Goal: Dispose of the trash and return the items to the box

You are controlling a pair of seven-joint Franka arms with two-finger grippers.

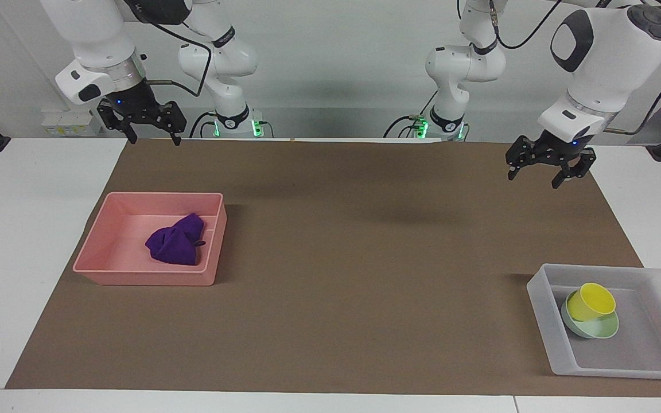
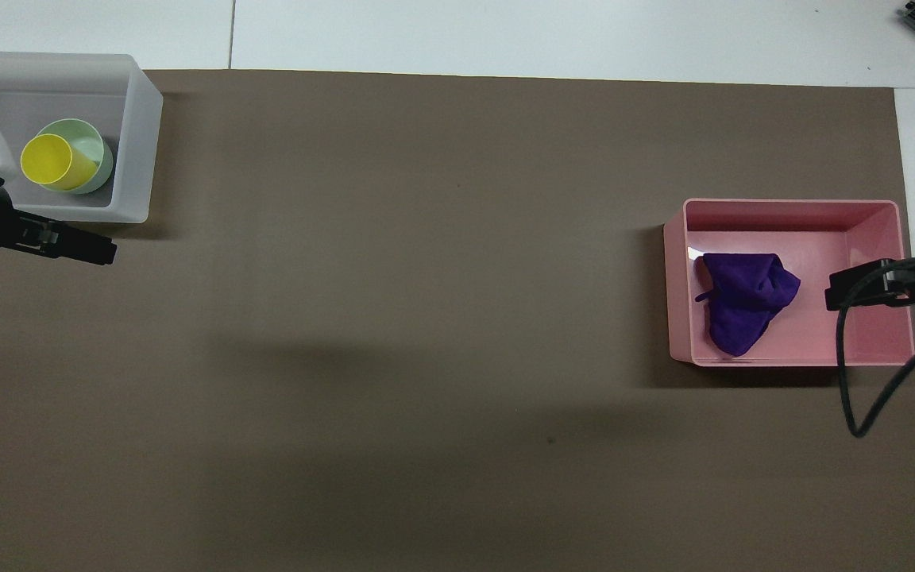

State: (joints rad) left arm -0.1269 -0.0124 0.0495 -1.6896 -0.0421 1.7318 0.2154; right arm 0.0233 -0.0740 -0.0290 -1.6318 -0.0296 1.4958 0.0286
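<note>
Purple rag [image 1: 175,246]: bunched up inside the pink bin [image 1: 101,265], toward the right arm's end of the table.
Yellow cup [image 1: 590,302]: tilted, resting in the mint-green bowl [image 1: 600,330].
Bowl and cup: together in the translucent box [image 1: 543,310], toward the left arm's end of the table.
Brown mat [image 1: 365,258]: under both containers.
Left gripper [image 1: 537,173]: up in the air over the mat's edge, fingers spread apart, holding nothing.
Right gripper [image 1: 151,137]: raised over the pink bin, fingers apart, also empty.
</note>
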